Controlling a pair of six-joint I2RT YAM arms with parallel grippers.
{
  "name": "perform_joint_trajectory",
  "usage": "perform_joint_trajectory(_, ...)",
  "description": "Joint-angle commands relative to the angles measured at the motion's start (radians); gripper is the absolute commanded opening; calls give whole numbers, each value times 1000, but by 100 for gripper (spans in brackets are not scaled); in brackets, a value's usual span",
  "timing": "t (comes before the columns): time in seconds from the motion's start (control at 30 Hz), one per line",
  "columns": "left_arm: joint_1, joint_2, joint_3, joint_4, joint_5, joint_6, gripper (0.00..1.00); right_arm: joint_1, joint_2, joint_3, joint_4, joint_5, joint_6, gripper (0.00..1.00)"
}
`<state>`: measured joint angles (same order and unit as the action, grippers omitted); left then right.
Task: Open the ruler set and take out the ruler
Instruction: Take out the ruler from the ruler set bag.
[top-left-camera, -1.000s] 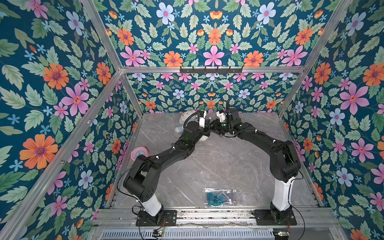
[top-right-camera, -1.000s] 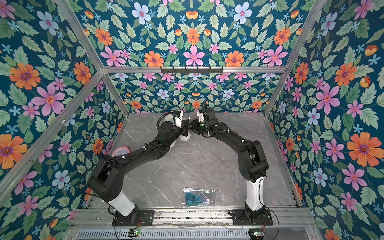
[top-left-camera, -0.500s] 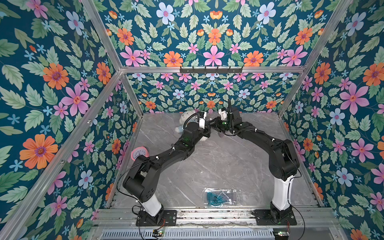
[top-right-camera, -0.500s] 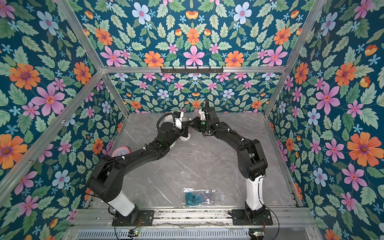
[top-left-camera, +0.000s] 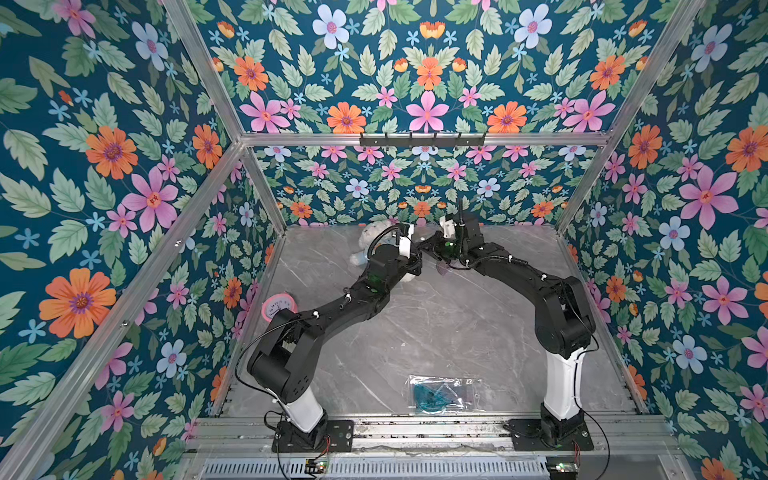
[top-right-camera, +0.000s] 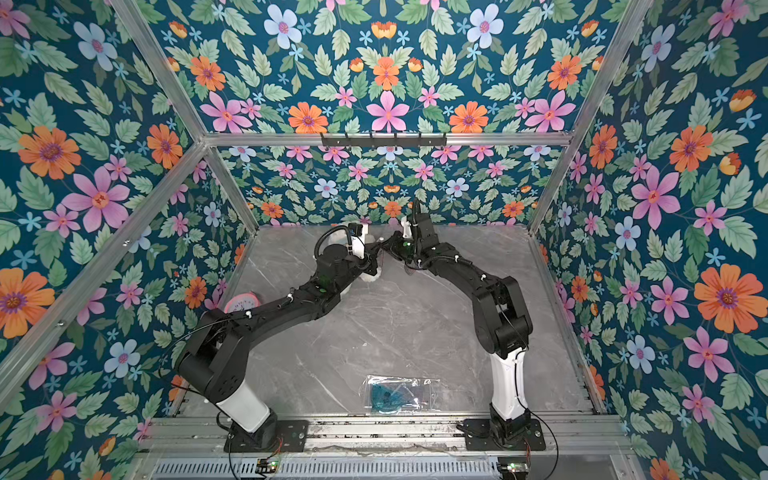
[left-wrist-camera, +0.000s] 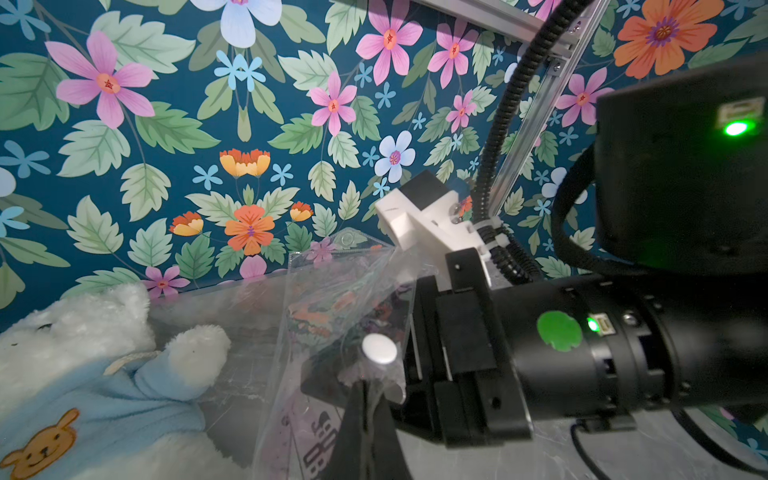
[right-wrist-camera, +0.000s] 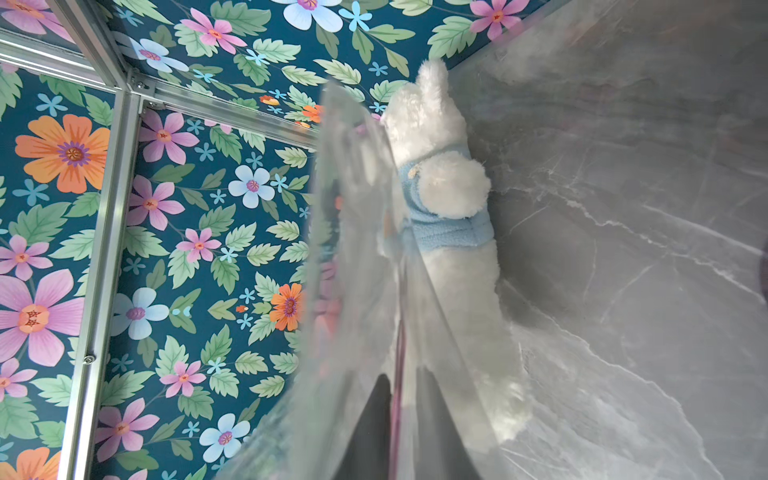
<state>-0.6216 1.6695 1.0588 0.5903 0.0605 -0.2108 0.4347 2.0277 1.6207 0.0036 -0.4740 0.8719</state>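
Extraction step: ruler set held just beside plush bear, left pincer clamped on its film, right pincer nipping what looks like the pink ruler; next, probably a straight pull against that anchor.

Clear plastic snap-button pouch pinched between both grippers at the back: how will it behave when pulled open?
Likely floppy: the clear plastic pouch creases and sags between the left gripper and right gripper. Probably light, since thin pinches hold it up. Its glossy film looks slippery, so it may slide out if the white snap button resists.
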Motion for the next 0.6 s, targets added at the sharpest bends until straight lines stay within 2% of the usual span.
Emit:
perform_joint_trajectory(0.0,0,-8,0,25,12,-9,0,0,2,4,13,11,16,11)
perform_joint_trajectory(0.23,0,-5,-2,27,12,-11,0,1,-4,-5,17,24,14,3)
perform_joint_trajectory(0.57,3,11,-6,26,-5,-12,0,1,-62,-47,17,61,-14,0)
